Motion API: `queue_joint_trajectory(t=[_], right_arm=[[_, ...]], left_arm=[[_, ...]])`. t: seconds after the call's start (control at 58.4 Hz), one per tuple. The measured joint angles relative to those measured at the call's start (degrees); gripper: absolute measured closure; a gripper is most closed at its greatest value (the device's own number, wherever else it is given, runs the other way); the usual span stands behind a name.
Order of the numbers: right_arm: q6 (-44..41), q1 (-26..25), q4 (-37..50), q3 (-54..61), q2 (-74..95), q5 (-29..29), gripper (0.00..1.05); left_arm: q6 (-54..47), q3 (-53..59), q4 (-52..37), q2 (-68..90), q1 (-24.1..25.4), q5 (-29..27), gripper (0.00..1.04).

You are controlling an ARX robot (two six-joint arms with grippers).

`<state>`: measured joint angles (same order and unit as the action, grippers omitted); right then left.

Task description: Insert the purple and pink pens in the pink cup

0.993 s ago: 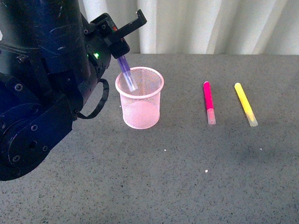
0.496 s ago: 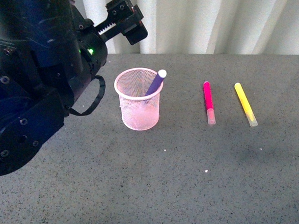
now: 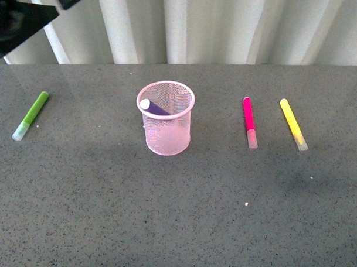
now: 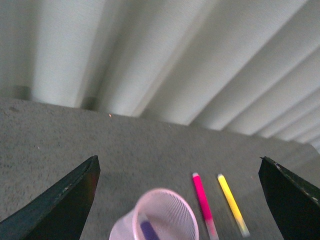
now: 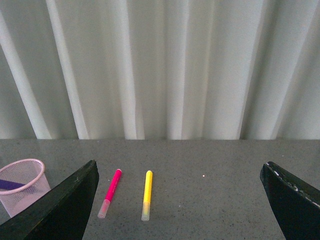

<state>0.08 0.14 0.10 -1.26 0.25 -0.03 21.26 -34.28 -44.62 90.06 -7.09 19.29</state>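
Observation:
The pink cup stands upright mid-table. The purple pen lies slanted inside it, pale cap against the left rim, touched by no gripper. To the cup's right the pink pen lies flat on the table, cap toward me. My left gripper is open and hangs high to the left of the cup, with the purple pen showing inside and the pink pen beside it. My right gripper is open and empty, off to the right of the pink pen and cup.
A yellow marker lies just right of the pink pen, parallel to it. A lime-green marker lies at the far left. A dark part of the left arm sits in the top-left corner. White curtains back the table's far edge.
The left gripper let go of the purple pen, which dropped into the cup and tipped from the right rim to the left. The left arm rose away up and left, uncovering the green marker.

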Motion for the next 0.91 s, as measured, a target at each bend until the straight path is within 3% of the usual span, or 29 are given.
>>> queue_joint_trajectory(t=[0.154, 0.274, 0.428, 0.565, 0.599, 0.719, 0.753, 0.907], right_arm=[[0.0, 0.0, 0.0, 0.0, 0.0, 0.0, 0.07], [0.0, 0.0, 0.0, 0.0, 0.0, 0.0, 0.07], [0.0, 0.0, 0.0, 0.0, 0.0, 0.0, 0.07], [0.0, 0.0, 0.0, 0.0, 0.0, 0.0, 0.07], [0.0, 0.0, 0.0, 0.0, 0.0, 0.0, 0.07], [0.0, 0.0, 0.0, 0.0, 0.0, 0.0, 0.07], [0.0, 0.0, 0.0, 0.0, 0.0, 0.0, 0.07], [0.0, 0.0, 0.0, 0.0, 0.0, 0.0, 0.07]], left_arm=[[-4.7, 7.2, 11.3, -14.6, 9.9, 14.8, 0.07], [-8.7, 11.9, 20.2, -27.0, 21.6, 25.1, 0.07], [-10.5, 15.2, 24.3, -35.2, 29.6, 30.0, 0.07], [-10.1, 17.2, 23.1, -36.1, 32.6, 30.4, 0.07], [-10.4, 17.9, 22.4, -36.1, 32.6, 28.7, 0.08], [-17.0, 26.6, 3.6, -38.4, 26.5, 4.3, 0.3], [-18.4, 27.8, 2.5, -40.3, 24.6, -0.9, 0.39], [-20.2, 30.6, 7.1, -48.1, 19.3, -7.5, 0.73]])
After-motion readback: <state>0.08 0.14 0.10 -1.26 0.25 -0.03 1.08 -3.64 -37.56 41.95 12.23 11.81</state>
